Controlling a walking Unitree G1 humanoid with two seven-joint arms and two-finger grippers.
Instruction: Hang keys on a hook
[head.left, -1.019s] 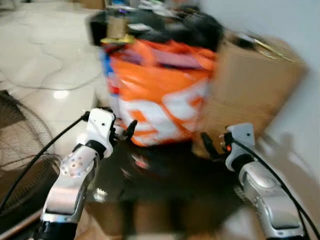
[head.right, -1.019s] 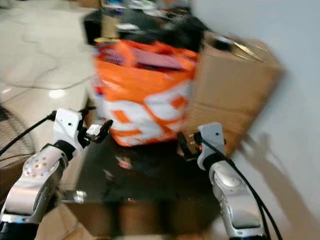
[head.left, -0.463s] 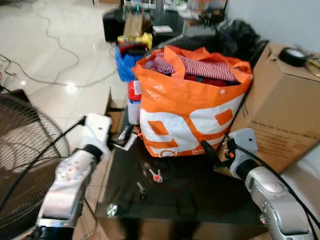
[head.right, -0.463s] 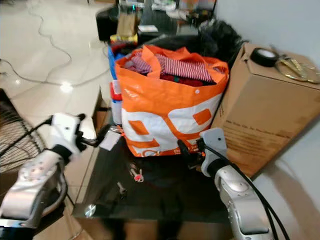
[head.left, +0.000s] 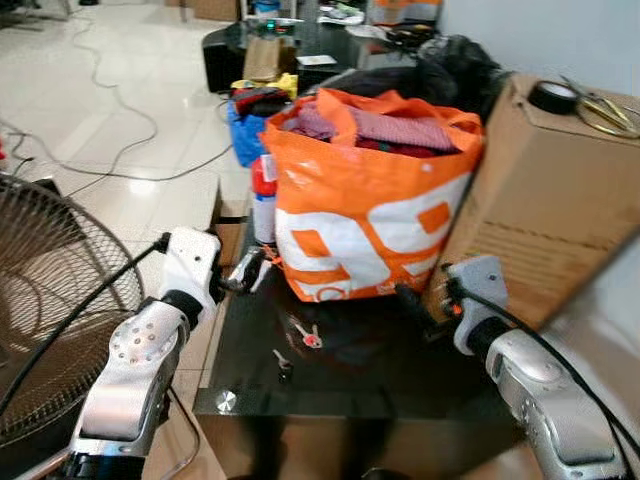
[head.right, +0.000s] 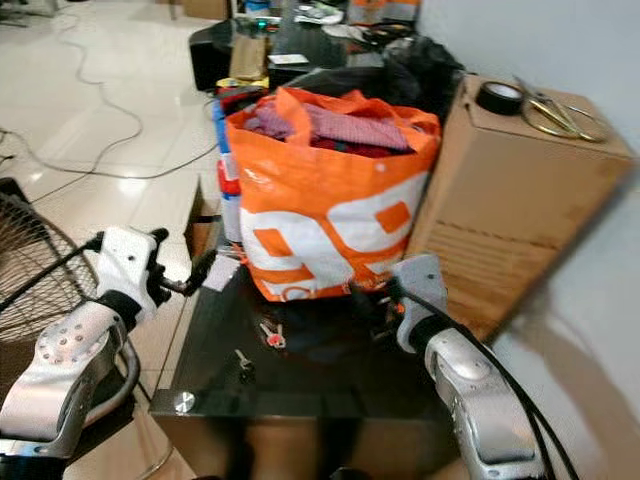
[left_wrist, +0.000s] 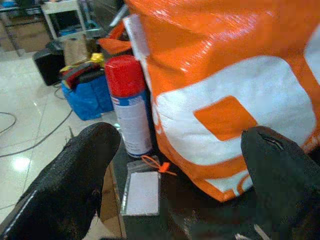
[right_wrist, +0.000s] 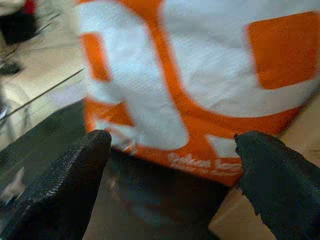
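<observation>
A small bunch of keys with a red tag (head.left: 306, 337) lies on the black glass table (head.left: 400, 375), in front of the orange and white bag (head.left: 370, 200). A single small key (head.left: 283, 362) lies a little nearer to me. My left gripper (head.left: 250, 270) hovers open over the table's left edge, left of the keys, with nothing between its fingers (left_wrist: 75, 180). My right gripper (head.left: 412, 303) is open too, low over the table at the bag's right corner, right of the keys. Its fingers (right_wrist: 60, 185) face the bag (right_wrist: 200, 75).
A red-capped spray can (left_wrist: 129, 102) and a white card with an orange tie (left_wrist: 141, 192) sit by the bag's left corner. A cardboard box (head.left: 540, 200) with a tape roll (head.left: 552, 96) and scissors stands to the right. A floor fan (head.left: 50, 300) is on my left.
The camera has shifted and the blur of one second ago is gone. Both arms hold about the same pose over the table, and the keys lie where they were.
</observation>
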